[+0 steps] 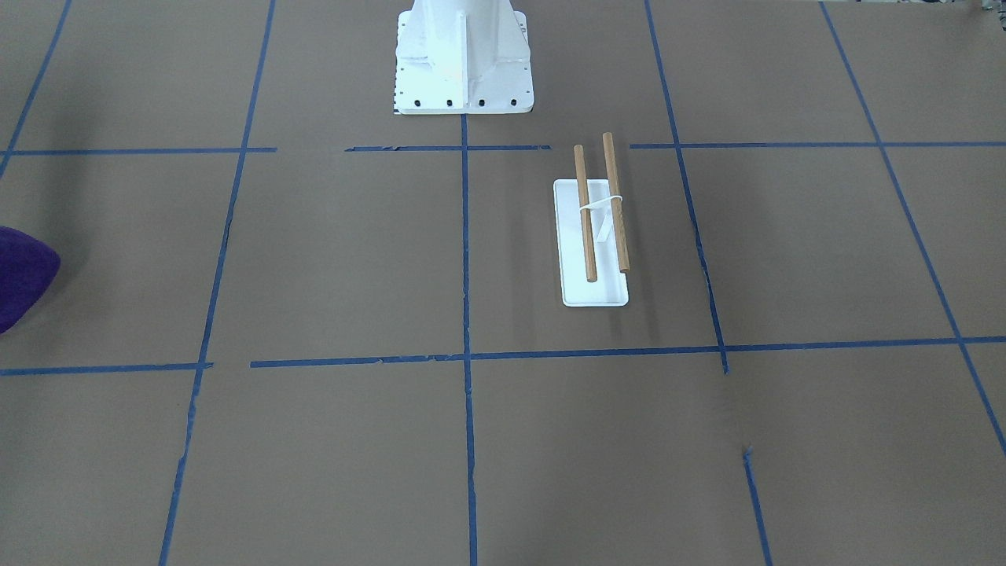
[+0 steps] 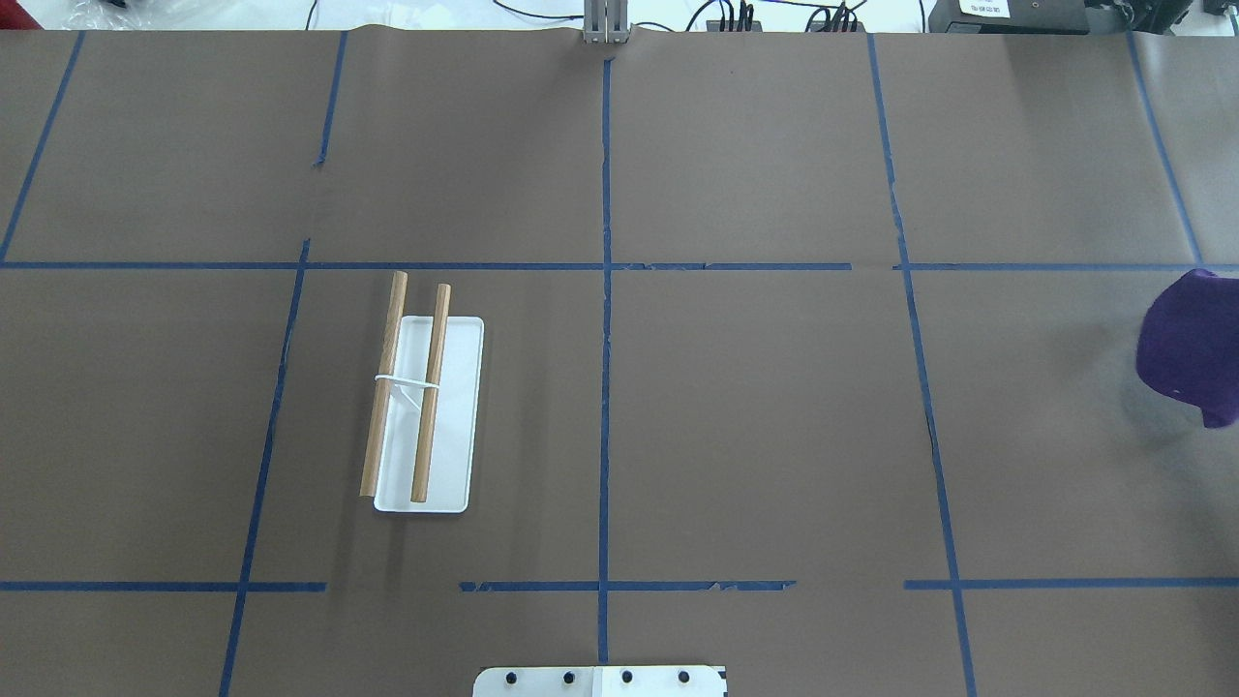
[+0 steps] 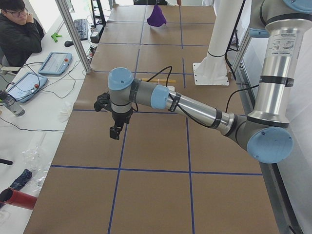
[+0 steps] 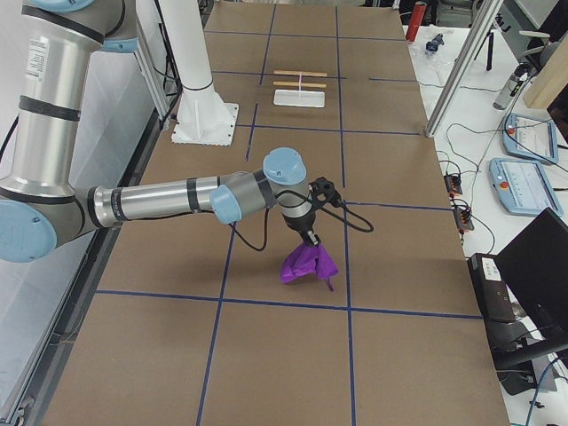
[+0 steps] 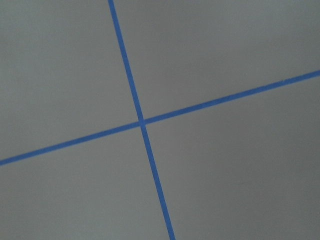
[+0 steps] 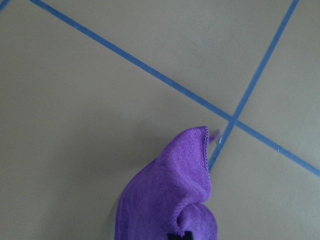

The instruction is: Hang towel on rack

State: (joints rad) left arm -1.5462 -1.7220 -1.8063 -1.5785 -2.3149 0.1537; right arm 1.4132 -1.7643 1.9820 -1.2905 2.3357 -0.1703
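Note:
The deep-purple towel hangs bunched from my right gripper, just above the table on the robot's far right. It also shows at the overhead view's right edge and in the right wrist view, where dark fingertips pinch its top fold. The rack, a white base with two wooden dowels, stands on the robot's left half of the table, far from the towel. My left gripper hovers over bare table near a tape crossing. I cannot tell whether it is open or shut.
The big white bolted pedestal stands at the robot's side of the table, between the arms. Blue tape lines grid the brown table. An operator sits at the side desk with tablets and cables.

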